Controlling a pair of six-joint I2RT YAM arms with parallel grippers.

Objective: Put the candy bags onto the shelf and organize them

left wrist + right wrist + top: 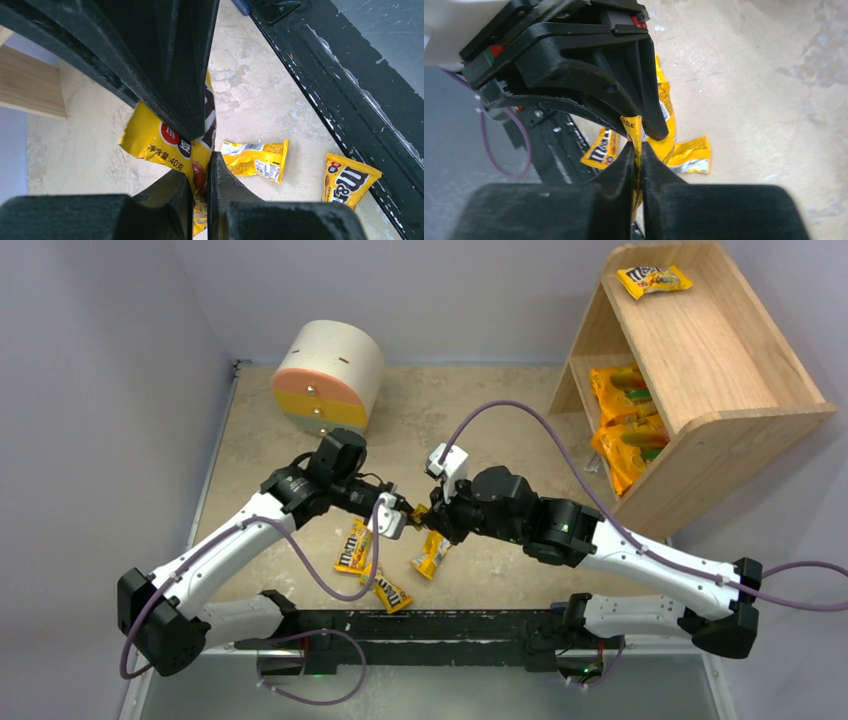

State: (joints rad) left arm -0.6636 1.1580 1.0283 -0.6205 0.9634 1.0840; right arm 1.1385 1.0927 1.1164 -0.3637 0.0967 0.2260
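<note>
Left wrist: pinched packet (150, 142) reads "净含量:40克"; lying packet (350, 180) shows M&M's logo.

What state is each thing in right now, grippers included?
left gripper: shut on held packet
right gripper: shut on held packet
held packet: pinched by both grippers
loose packets: three, lying on the table
top packet: lying on top tier of the shelf
orange bags: two, in the lower tier
round cabinet: drawers shut
</note>
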